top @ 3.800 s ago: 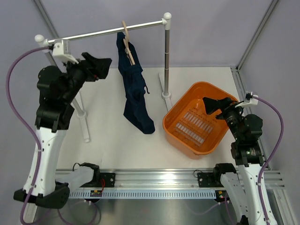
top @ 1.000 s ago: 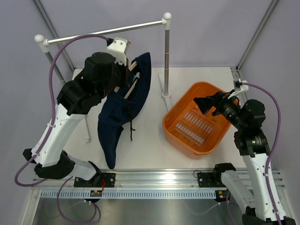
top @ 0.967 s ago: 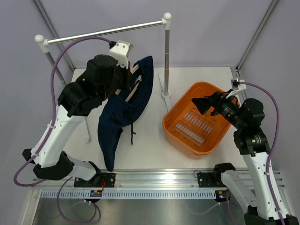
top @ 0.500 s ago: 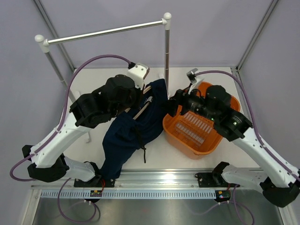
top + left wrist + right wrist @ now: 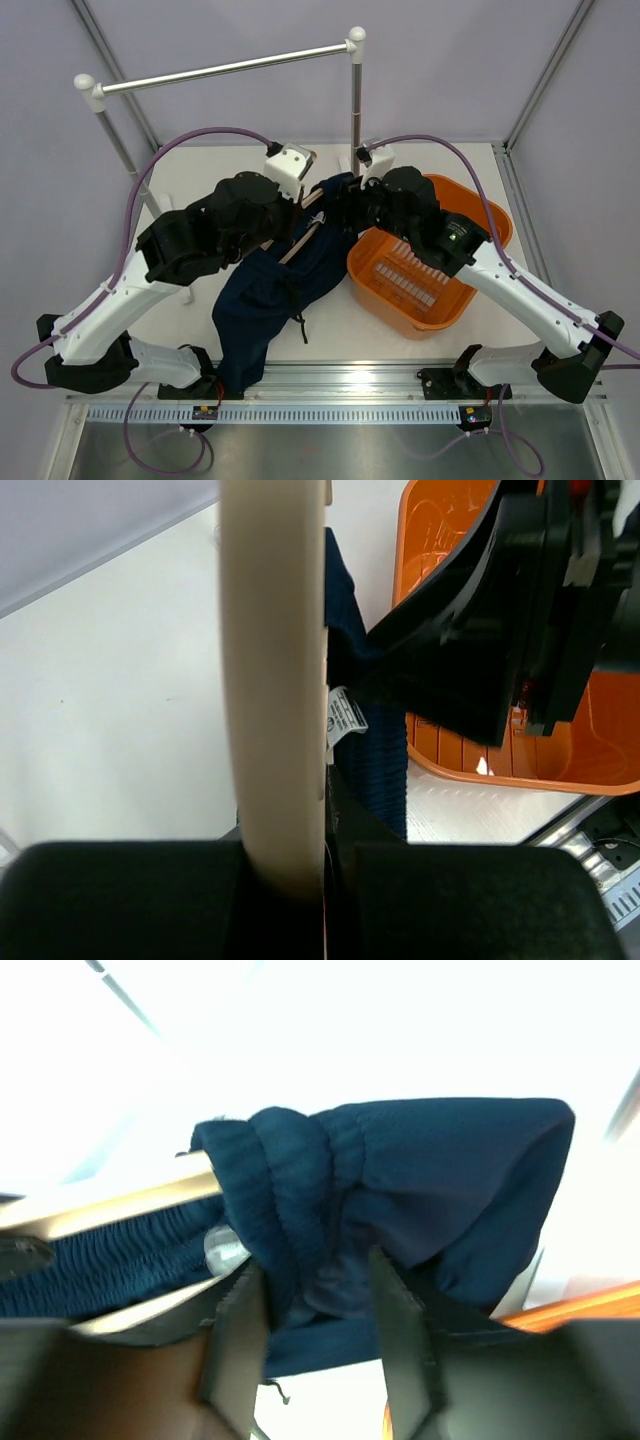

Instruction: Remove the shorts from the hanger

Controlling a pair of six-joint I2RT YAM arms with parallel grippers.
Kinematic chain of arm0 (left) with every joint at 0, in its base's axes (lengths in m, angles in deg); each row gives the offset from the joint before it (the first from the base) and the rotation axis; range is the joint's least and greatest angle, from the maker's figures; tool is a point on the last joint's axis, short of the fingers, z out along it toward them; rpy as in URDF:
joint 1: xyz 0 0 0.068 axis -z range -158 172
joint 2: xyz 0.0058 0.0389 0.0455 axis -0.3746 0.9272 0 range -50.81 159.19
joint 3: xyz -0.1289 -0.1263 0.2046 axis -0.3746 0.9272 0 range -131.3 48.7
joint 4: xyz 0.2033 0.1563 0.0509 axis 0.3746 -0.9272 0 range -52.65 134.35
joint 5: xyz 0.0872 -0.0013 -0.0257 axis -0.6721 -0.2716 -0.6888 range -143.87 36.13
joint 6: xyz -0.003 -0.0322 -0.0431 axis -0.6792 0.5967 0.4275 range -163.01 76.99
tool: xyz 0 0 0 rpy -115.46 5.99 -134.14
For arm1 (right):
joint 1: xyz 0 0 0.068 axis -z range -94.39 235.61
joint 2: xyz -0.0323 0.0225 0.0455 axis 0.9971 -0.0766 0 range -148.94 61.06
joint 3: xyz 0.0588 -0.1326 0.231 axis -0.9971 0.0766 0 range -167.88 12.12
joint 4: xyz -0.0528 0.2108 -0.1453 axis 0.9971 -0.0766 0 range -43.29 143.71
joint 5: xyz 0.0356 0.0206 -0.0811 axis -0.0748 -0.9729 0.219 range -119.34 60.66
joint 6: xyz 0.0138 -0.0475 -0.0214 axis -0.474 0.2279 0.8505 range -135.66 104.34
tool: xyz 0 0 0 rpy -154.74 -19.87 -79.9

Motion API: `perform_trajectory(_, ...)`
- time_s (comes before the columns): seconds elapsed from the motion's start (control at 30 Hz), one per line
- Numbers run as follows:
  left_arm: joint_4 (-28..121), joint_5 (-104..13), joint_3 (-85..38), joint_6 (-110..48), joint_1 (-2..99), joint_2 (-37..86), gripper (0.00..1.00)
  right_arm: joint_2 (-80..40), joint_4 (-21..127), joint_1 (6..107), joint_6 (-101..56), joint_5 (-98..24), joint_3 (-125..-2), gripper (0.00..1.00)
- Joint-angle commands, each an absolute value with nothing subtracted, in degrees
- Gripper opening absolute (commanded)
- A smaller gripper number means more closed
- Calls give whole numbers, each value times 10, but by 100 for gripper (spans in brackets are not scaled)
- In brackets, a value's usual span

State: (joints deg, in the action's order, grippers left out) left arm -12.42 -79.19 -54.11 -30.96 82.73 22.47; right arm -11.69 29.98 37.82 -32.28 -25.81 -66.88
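The dark navy shorts (image 5: 268, 300) hang limp from the tan wooden hanger (image 5: 304, 236), held tilted over the table. My left gripper (image 5: 296, 222) is shut on the hanger; in the left wrist view the pale hanger bar (image 5: 272, 680) runs straight out from between the fingers of the left gripper (image 5: 300, 865). My right gripper (image 5: 340, 208) meets the top end of the shorts. In the right wrist view the bunched waistband of the shorts (image 5: 420, 1170) fills the gap of the right gripper (image 5: 315, 1310), both fingers closing on the cloth, beside the hanger's arm (image 5: 110, 1200).
An orange tub (image 5: 430, 255) stands right of the shorts, under my right arm. The silver rail (image 5: 225, 68) spans the back on two posts, one (image 5: 354, 110) just behind both grippers. The arms' mounting rail (image 5: 330, 385) runs along the near edge.
My left arm carried the hanger and shorts away from the rail toward the table's middle. My right arm swung left from over the tub, and its jaws are closing onto the waistband.
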Motion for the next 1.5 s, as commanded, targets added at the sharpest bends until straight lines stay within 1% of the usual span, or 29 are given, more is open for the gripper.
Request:
perform_trajectory(0.0, -82, -813, -533, -305, 832, 192, 0, -124, 330, 371, -317, -219, -698, 36)
perform_trajectory(0.07, -83, -810, -525, -304, 832, 185, 0, -132, 331, 371, -317, -216, -704, 23)
perform_trajectory(0.1, -82, -806, -515, -303, 832, 177, 0, -141, 329, 371, -317, -214, -708, 10)
perform_trajectory(0.17, -82, -803, -506, -300, 833, 167, 0, -148, 327, 371, -317, -199, -718, 1)
perform_trajectory(0.3, -93, -800, -482, -296, 836, 147, 0, -155, 311, 371, -315, -151, -737, 0)
perform_trajectory(0.33, -94, -798, -479, -295, 837, 138, 0, -159, 302, 372, -315, -113, -746, 0)
perform_trajectory(0.43, -97, -786, -461, -290, 841, 123, 0, -181, 262, 373, -309, -49, -789, 0)
perform_trajectory(0.53, -96, -767, -443, -285, 845, 101, 0, -207, 234, 383, -308, -22, -831, 0)
perform_trajectory(0.77, -90, -735, -420, -284, 851, 50, 0, -271, 198, 431, -321, -35, -898, 0)
perform_trajectory(0.97, -70, -724, -413, -294, 851, -1, 0, -295, 205, 475, -338, -92, -893, 0)
perform_trajectory(1.13, -35, -757, -388, -297, 852, -32, 0, -287, 217, 475, -352, -132, -863, 0)
perform_trajectory(1.27, 13, -801, -353, -291, 851, -56, 0, -249, 237, 468, -367, -174, -822, 0)
perform_trajectory(1.4, 115, -855, -288, -288, 852, -95, 0, -217, 251, 433, -372, -181, -792, 0)
perform_trajectory(1.47, 164, -858, -252, -291, 851, -107, 0, -207, 251, 400, -373, -182, -786, 0)
